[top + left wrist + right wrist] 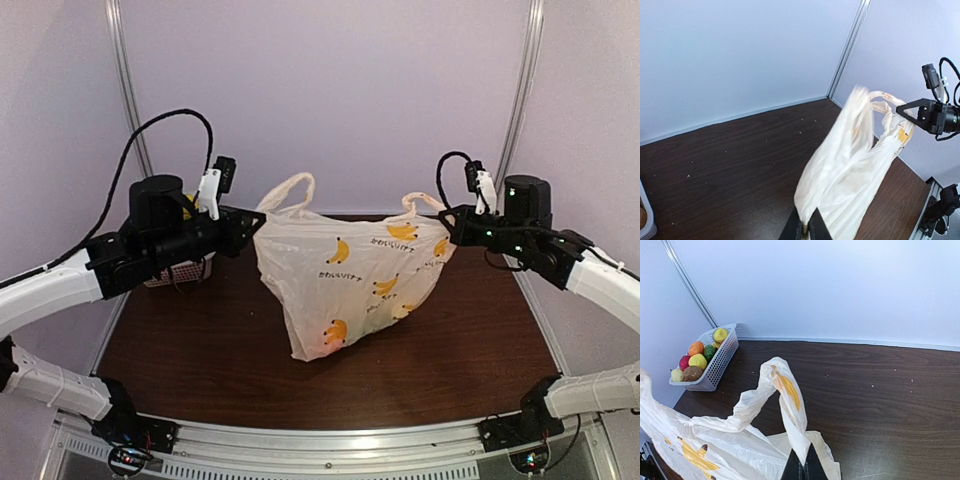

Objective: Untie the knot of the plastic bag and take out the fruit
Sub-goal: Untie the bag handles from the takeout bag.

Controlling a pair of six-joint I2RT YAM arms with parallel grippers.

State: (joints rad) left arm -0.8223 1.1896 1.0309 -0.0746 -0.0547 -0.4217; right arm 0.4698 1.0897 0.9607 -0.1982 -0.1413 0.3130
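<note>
1. One white basket [722, 362] sits at the table's [200, 360] left rear.
2. Left jaws are clenched on the plastic bag's [350, 275] left edge.
3. The bag hangs stretched mid-table, its bottom touching the table.
4. Right jaws grip its right edge.

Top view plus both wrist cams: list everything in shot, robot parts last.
plastic bag: 1, cream with yellow banana prints, stretched between both grippers over mid-table
handle loops: 2, cream, at the bag's top, apart
basket: 1, white slotted, far left corner of the table
toy fruits: several, yellow, orange, red, green, brown, in the basket
table: 1, dark brown
left gripper: 1, black, shut on the bag's left side
right gripper: 1, black, shut on the bag's right side
</note>
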